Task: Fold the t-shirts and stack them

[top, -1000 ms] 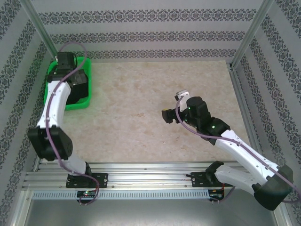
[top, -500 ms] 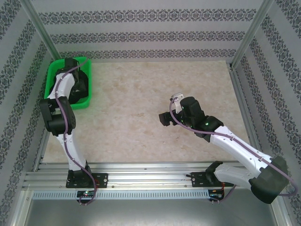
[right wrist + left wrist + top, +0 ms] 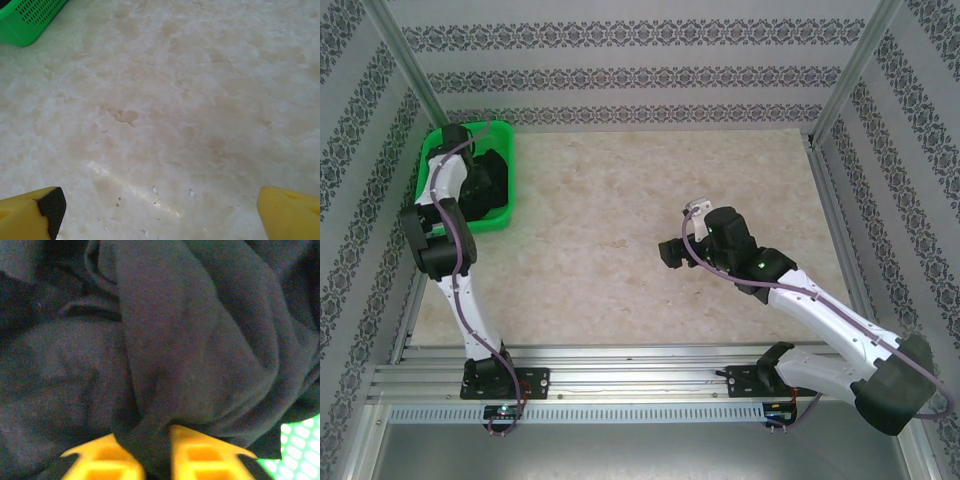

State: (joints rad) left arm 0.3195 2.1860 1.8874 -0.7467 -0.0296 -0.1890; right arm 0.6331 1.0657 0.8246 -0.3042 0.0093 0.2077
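At ten o'clock on the worktop (image 3: 620, 190), the green basket (image 3: 498, 222) held the black t-shirts (image 3: 200, 340), seemingly bundled together. The left end effector (image 3: 155, 442) pinched a fold of them, nearly closed. The right end effector (image 3: 160, 215) hung spread wide, holding nothing, just four o'clock of centre.

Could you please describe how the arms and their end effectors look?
The left arm and right arm have white links, black joints and a purple cable each. The right shows a small green light. The left end effector and right end effector have yellow fingers; one right finger bears a black pad.
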